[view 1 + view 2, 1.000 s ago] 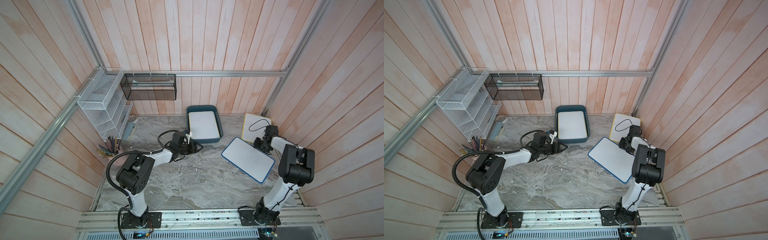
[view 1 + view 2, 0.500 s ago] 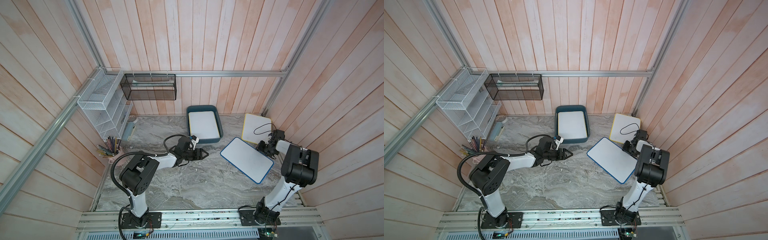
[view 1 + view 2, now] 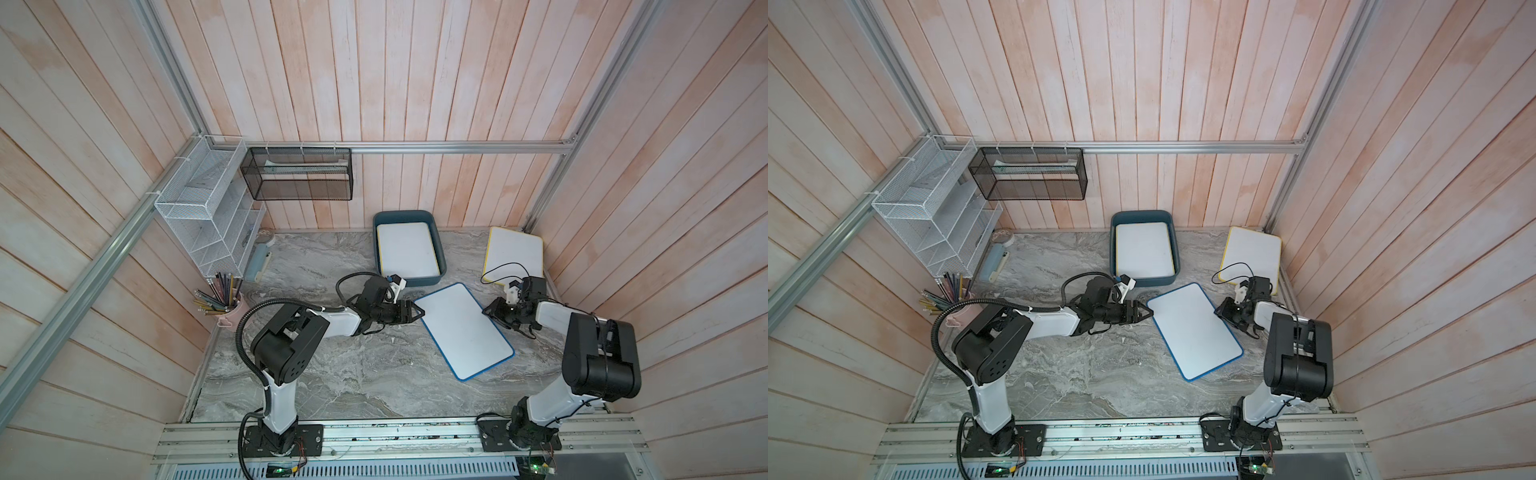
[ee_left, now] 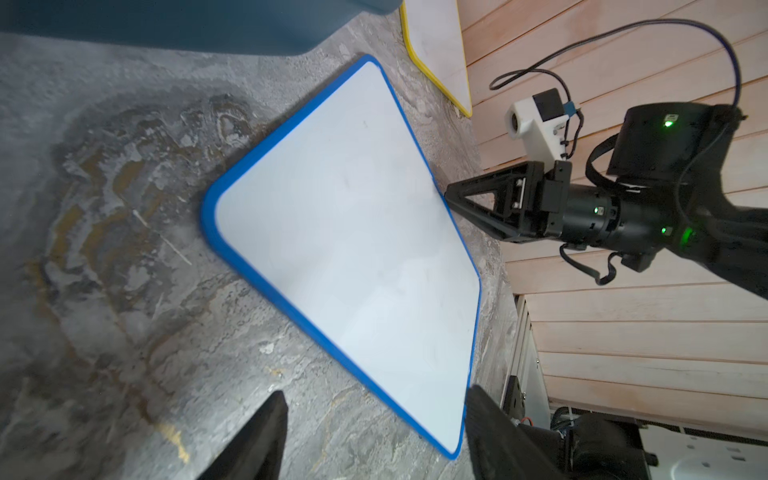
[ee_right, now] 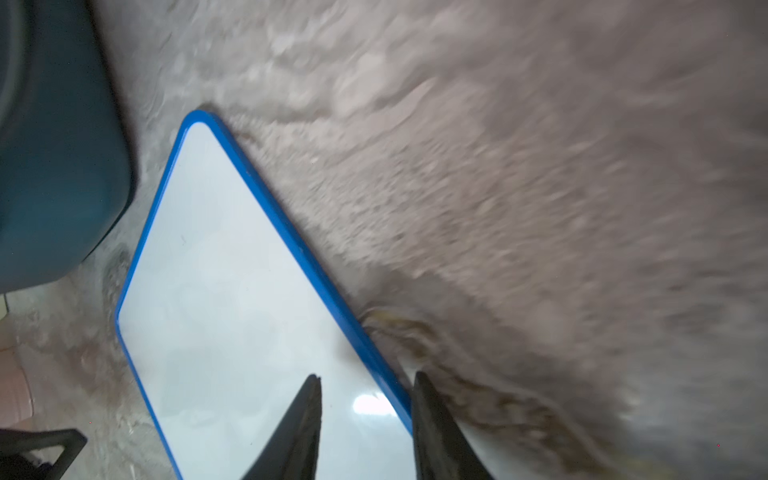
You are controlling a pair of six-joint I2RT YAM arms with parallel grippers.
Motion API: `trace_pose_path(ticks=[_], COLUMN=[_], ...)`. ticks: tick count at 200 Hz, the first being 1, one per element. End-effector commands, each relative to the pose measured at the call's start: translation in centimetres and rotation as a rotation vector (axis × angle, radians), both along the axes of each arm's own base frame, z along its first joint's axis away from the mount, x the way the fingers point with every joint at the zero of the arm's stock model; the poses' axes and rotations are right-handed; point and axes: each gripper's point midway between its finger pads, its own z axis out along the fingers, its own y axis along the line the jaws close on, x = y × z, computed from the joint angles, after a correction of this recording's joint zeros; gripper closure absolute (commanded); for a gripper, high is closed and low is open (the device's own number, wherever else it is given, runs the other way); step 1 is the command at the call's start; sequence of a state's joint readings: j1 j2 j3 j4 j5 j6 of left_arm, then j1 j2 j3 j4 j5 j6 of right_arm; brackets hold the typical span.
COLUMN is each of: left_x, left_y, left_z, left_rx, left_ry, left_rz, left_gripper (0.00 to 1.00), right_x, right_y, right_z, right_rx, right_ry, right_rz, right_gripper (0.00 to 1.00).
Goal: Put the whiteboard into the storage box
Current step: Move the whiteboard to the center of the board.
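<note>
mind the blue-framed whiteboard (image 3: 463,328), flat on the table (image 3: 332,374) and just short of the storage box (image 3: 424,280) — too thin to pinch easily. at its sides, left gripper (image 3: 417,311) with jaws wide apart and empty, right gripper (image 3: 486,311) with jaws parted astride the long edge, clamping nothing. likely to skid or spin away if nudged unevenly. farther back, box already holding another whiteboard (image 3: 407,249) — risk of catching the rim or landing tilted.

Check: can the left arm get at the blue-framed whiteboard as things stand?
Probably yes. The left gripper is open at one long edge of the blue-framed whiteboard, nothing between them; the right gripper sits at the opposite edge, open astride it.
</note>
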State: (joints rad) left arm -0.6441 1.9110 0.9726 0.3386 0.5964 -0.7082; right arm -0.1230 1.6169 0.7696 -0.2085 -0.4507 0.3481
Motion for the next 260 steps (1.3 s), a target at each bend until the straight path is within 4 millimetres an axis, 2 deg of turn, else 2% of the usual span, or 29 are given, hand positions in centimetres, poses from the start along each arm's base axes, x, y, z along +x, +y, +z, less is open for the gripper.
trace_pose_path(ticks=[1, 30, 58, 86, 95, 127, 165, 213, 260], left_x=[0.0, 0.0, -0.5, -1.6, -2.0, -3.0, -5.3, -8.8, -8.6], left_y=[1.7, 5.4, 9.5, 11.9, 12.3, 13.3, 13.7, 13.0, 12.1], left_z=[-0.8, -1.1, -1.3, -1.3, -1.6, -2.9, -2.0, -3.3, -4.3], left_rx=[0.019, 0.048, 0.097, 0.14, 0.154, 0.215, 0.256, 0.213, 0.2], left_ry=[0.015, 0.03, 0.031, 0.023, 0.032, 0.11, 0.145, 0.263, 0.279], left_rz=[0.061, 0.172, 0.284, 0.339, 0.339, 0.318, 0.242, 0.136, 0.114], left_gripper=[0.31, 0.31, 0.31, 0.31, 0.3, 0.31, 0.31, 0.31, 0.3], right_x=[-3.7, -6.1, -8.2, -9.4, -9.4, -8.4, -8.0, -8.1, -8.7], right_y=[3.6, 7.9, 10.7, 13.8, 14.1, 13.0, 12.4, 13.5, 15.3], right_z=[-1.8, -1.5, -0.9, 0.6, 0.8, 0.6, 0.1, -0.4, -1.0], right_rx=[0.055, 0.078, 0.14, 0.232, 0.239, 0.172, 0.123, 0.162, 0.206], right_ry=[0.138, 0.169, 0.187, 0.171, 0.173, 0.16, 0.213, 0.247, 0.252], right_rz=[0.039, 0.12, 0.145, 0.181, 0.195, 0.233, 0.339, 0.426, 0.466], right_gripper=[0.62, 0.62, 0.62, 0.62, 0.62, 0.62, 0.6, 0.59, 0.59])
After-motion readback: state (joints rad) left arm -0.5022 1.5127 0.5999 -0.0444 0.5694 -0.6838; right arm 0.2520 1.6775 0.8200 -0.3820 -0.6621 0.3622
